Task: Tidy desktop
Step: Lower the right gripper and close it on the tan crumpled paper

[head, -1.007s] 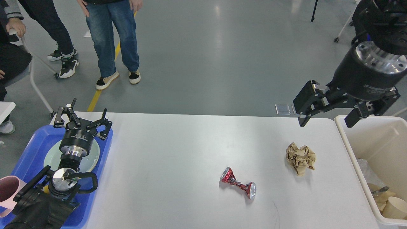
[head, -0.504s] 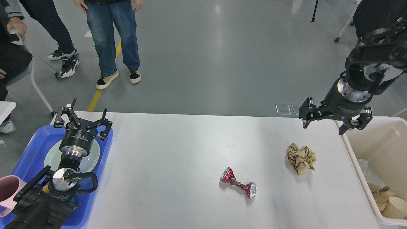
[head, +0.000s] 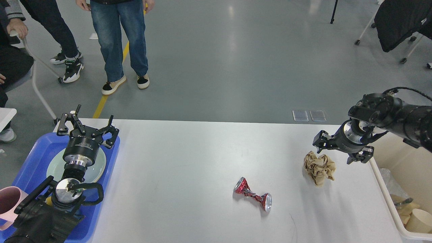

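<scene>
Right gripper (head: pixel 341 152) hangs with fingers apart just above the crumpled paper (head: pixel 319 167) on the desktop (head: pixel 189 168); left gripper (head: pixel 87 125), fingers spread, hovers over the far-left tray (head: pixel 37 148).

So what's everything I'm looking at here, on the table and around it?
Desktop: one, white, fills the middle of the view.
Crushed can: one, red and silver, lying on the desktop, right of centre.
Crumpled paper: one, tan, on the desktop, further right.
Tray: one, blue, at the left edge.
Plate: one, pale green, in the tray.
Mug: one, pink, bottom left.
Bin: one, cream-white, at the right edge, holding paper cups and other scraps.
People: at least two standing at the upper left, only legs showing.
Left gripper: black, open, above the plate.
Right gripper: black, open, just above the crumpled paper.
</scene>
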### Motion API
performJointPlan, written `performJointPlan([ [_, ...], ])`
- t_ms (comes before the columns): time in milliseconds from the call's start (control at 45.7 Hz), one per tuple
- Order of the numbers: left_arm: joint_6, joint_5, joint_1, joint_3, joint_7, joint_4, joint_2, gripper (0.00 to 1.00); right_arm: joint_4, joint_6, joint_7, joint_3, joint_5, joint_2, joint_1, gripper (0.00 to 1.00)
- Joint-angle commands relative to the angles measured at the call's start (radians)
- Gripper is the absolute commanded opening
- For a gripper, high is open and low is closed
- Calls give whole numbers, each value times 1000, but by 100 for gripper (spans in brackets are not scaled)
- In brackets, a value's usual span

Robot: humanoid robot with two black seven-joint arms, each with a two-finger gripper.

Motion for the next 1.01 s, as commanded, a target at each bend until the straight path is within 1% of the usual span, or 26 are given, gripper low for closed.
performJointPlan([
  [0, 0, 0, 0, 0, 0, 0, 0, 96, -88, -30, 2, 57, -1, 11, -101, 97],
  [263, 0, 0, 0, 0, 0, 0, 0, 96, -114, -85, 2, 121, 13, 35, -164, 97],
  [394, 0, 0, 0, 0, 0, 0, 0, 96, -114, -153, 2, 152, 13, 37, -189, 97],
  [460, 0, 0, 0, 0, 0, 0, 0, 96, -113, -184, 2, 155, 13, 52, -206, 99],
  [591, 0, 0, 0, 0, 0, 0, 0, 96, -113, -221, 2, 156, 13, 80, -227, 99],
  [722, 0, 0, 0, 0, 0, 0, 0, 96, -111, -265, 4, 156, 13, 95, -247, 99],
  [832, 0, 0, 0, 0, 0, 0, 0, 96, -108, -332, 2, 155, 12, 100, -261, 98],
  [854, 0, 0, 0, 0, 0, 0, 0, 96, -107, -345, 2, 155, 12, 100, -266, 96],
  [898, 0, 0, 0, 0, 0, 0, 0, 96, -101, -366, 2, 155, 12, 100, -270, 86],
  [941, 0, 0, 0, 0, 0, 0, 0, 96, -97, -371, 1, 155, 13, 98, -273, 71],
  [985, 0, 0, 0, 0, 0, 0, 0, 96, -96, -371, 1, 155, 15, 98, -275, 50],
])
